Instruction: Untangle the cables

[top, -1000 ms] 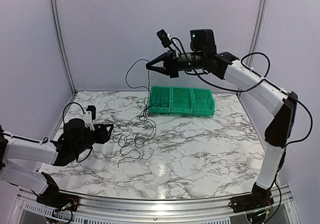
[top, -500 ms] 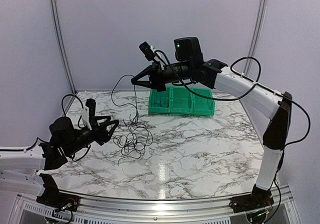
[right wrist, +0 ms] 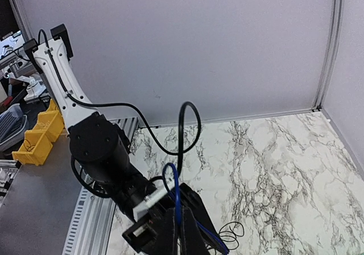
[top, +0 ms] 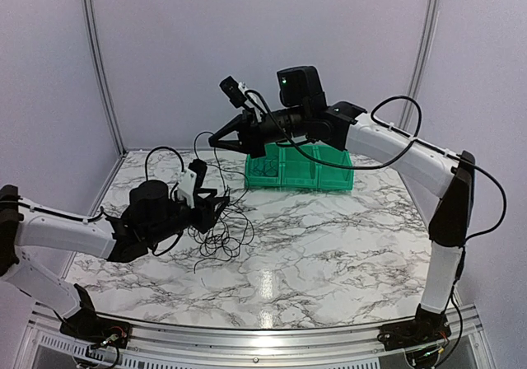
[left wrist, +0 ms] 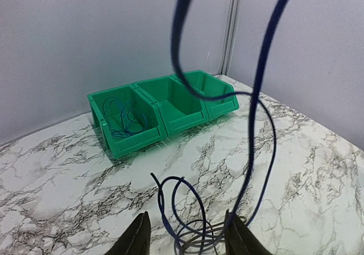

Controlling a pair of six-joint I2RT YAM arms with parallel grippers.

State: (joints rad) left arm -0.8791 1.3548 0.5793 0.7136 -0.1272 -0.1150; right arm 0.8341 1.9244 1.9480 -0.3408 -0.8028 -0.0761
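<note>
**Cable stock on the bench: one strand lifted, one pile below**

1. Right tool (top: 214,139). You have its fingers pressed together on a blue cable (right wrist: 175,201). The cable is pinched at the fingertips and held high over the marble bench (top: 354,237).

2. Blue cable. It rises in a small loop just above the right tool's pinch. From there it hangs down beneath that tool towards the pile. In the left wrist view, two long runs of it hang down across the picture, close in front of the left tool.

3. Left tool (left wrist: 186,242). Your fingers here stand spread, well above the bench. Several loops of cable lie in the gap between them, and the fingers are not squeezing any of them.

4. Cable tangle (top: 218,237). This is a loose heap of thin dark and blue loops on the bench. It lies at and just ahead of the left tool's fingertips, well below the right tool.

5. Green bins (top: 329,175). Three bins stand joined in a row, well beyond the left tool and close behind the right tool. Seen from the left tool, the leftmost bin holds a small coil of blue wire (left wrist: 126,118).
</note>
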